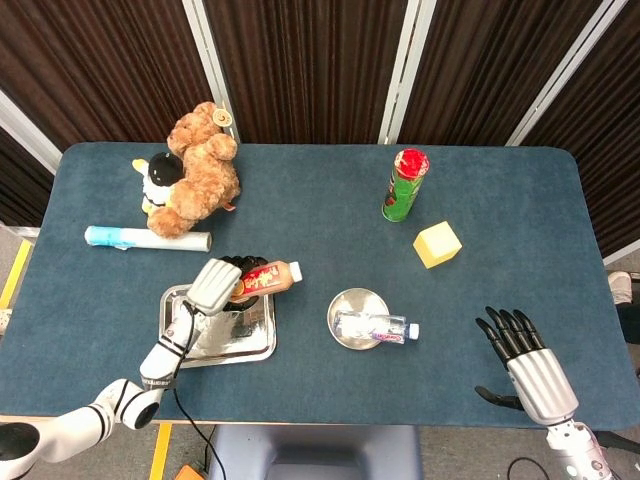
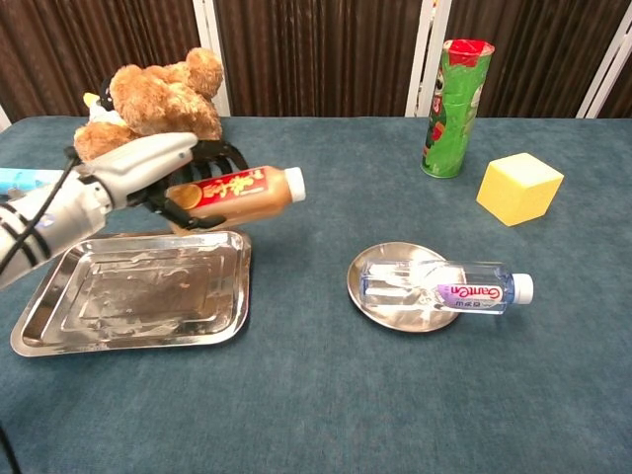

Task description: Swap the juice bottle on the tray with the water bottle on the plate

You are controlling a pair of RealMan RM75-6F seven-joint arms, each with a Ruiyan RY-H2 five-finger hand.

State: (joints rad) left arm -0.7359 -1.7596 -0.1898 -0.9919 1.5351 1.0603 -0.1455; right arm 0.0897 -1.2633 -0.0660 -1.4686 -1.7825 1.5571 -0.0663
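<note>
My left hand grips the juice bottle, brown with a red label and white cap, and holds it on its side in the air above the far right edge of the steel tray. The tray holds nothing. A clear water bottle lies on its side on the round metal plate, cap pointing right past the rim. My right hand hovers open above the table at the near right, far from both bottles.
A teddy bear with a penguin toy and a white-blue tube lie at the far left. A green chip can and a yellow block stand at the far right.
</note>
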